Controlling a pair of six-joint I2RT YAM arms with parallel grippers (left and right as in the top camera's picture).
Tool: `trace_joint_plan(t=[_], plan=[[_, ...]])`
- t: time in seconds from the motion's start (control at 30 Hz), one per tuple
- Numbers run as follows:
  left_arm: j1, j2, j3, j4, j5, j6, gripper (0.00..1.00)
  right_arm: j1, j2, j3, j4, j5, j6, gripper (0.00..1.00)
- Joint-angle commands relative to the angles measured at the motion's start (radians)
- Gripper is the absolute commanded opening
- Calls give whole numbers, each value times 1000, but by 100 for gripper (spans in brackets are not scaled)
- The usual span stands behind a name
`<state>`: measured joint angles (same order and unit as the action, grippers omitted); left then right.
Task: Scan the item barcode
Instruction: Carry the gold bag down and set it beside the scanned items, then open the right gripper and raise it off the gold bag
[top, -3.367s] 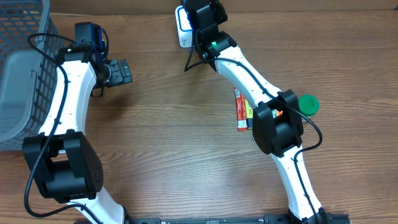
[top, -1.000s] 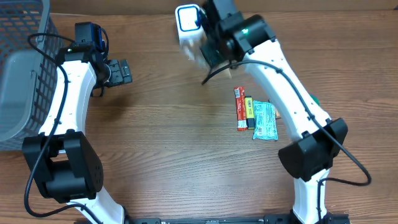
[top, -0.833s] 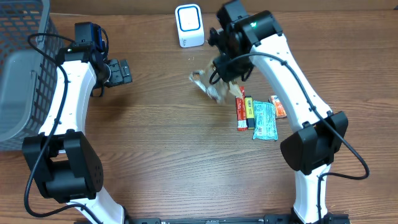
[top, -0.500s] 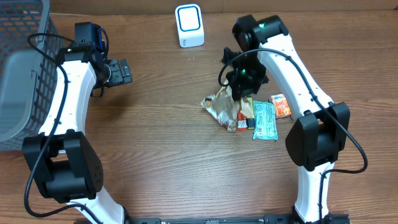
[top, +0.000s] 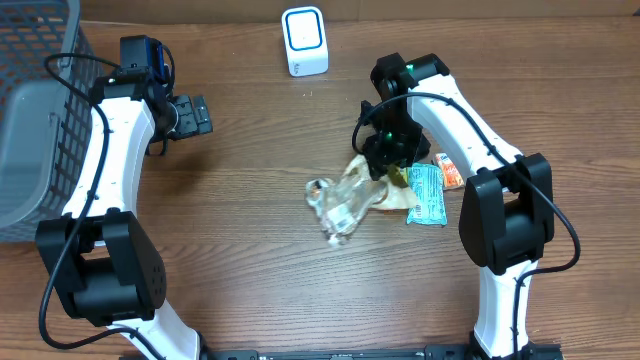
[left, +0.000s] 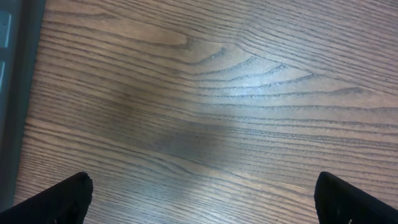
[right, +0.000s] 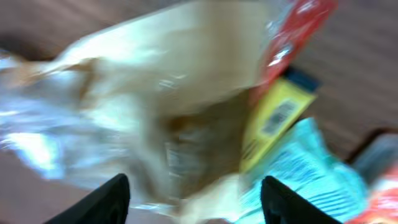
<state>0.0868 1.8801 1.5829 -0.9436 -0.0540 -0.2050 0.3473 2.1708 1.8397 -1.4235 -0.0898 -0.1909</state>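
Clear, tan-tinted crinkly bag (top: 345, 203), the item for scanning, just let go by the right jaws and still dropping onto the wooden surface (top: 230, 260) at mid-width, closest to the robot's base of all the goods; blurred in the right wrist view.

Just right of the bag, a small cluster of packets: teal packet (top: 425, 194) beside the bag's right edge, yellow bar (right: 277, 119) partly tucked under that edge, red packet (right: 297, 23) at the bag's upper corner in the wrist view, orange packet (top: 449, 172) a little farther right and apart from the bag.

Right jaws directly over the bag's far right end, parted, with dark fingers (right: 102, 199) standing well apart and the bag visible past the tips; no clamping on the film seen, though contact with it impossible to tell through the blur.

Left jaws well to the left of the bag and somewhat farther back, spread wide, fingertips (left: 59, 199) at the frame corners, gripping nothing, wood grain below.

White scanner (top: 304, 41) with blue-ringed face, far beyond the bag at the rear of the surface, well apart from it.

Grey wire basket (top: 40, 40) far left of the bag, at the rear left corner.
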Motion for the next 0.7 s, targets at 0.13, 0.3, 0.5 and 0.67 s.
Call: trace_joint_plan(t=[0.13, 0.3, 0.5, 0.67], plan=[[-3, 11, 16, 3, -5, 18, 100, -3, -1, 2, 115, 227, 151, 100], [-3, 11, 16, 3, -5, 18, 100, -3, -1, 2, 175, 227, 150, 100], [-3, 11, 16, 3, -5, 18, 100, -3, -1, 2, 256, 227, 150, 100], [-3, 11, 16, 3, -5, 18, 100, -3, -1, 2, 312, 227, 150, 100]])
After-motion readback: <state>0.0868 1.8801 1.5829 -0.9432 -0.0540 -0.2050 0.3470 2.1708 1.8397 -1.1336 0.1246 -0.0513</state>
